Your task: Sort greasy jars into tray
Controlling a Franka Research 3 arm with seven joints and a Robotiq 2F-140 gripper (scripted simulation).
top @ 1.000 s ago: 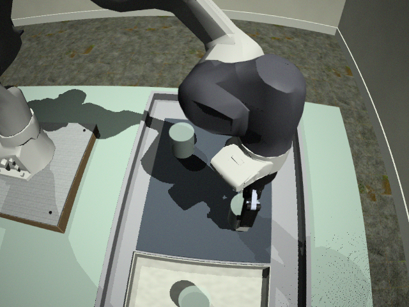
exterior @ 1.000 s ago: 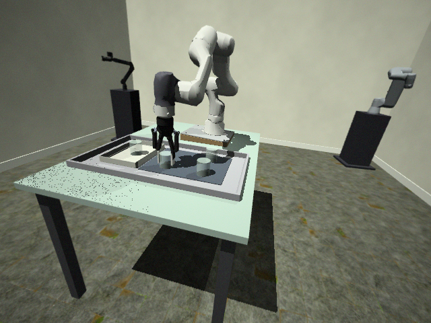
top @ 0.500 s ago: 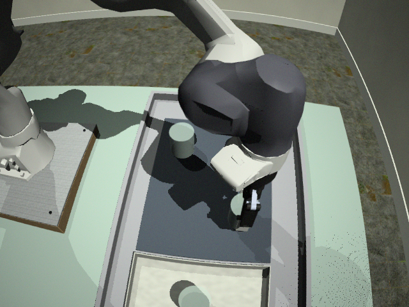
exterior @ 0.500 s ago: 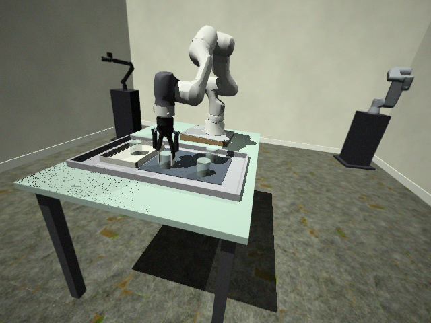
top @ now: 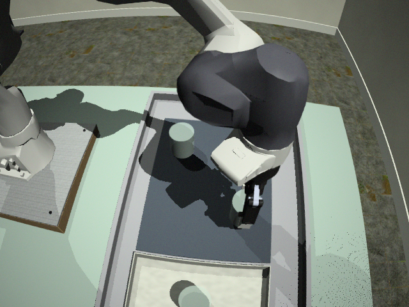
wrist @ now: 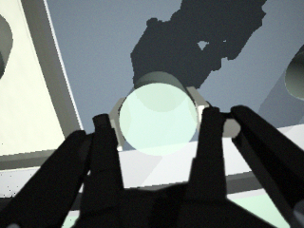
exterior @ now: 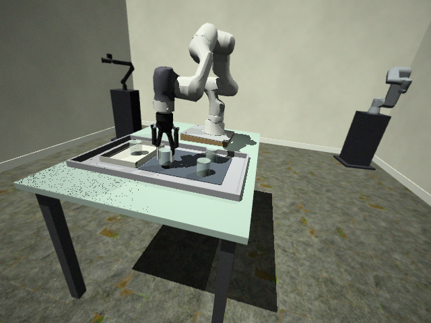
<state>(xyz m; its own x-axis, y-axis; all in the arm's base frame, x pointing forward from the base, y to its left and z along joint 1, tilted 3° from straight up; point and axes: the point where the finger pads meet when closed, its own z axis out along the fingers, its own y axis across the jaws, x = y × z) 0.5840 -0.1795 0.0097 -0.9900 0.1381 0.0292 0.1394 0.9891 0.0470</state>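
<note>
Held a glass jar (top: pixel 235 211) (exterior: pixel 165 155) (wrist: pixel 158 119) upright in the gripper (top: pixel 243 225) (exterior: pixel 165 156) (wrist: pixel 158 104), closed on its sides, over the mat (top: pixel 185 231) (exterior: pixel 186 173) (wrist: pixel 95 47) near the tray (top: pixel 201 259) (exterior: pixel 118 162) (wrist: pixel 52 71). Had a second jar (top: pixel 195 297) (exterior: pixel 135 147) (wrist: pixel 3 45) inside the tray, with a third jar (top: pixel 181 140) (exterior: pixel 211 154) and a fourth jar (exterior: pixel 203 167) (wrist: pixel 296 78) on the mat, farther from the tray.
</note>
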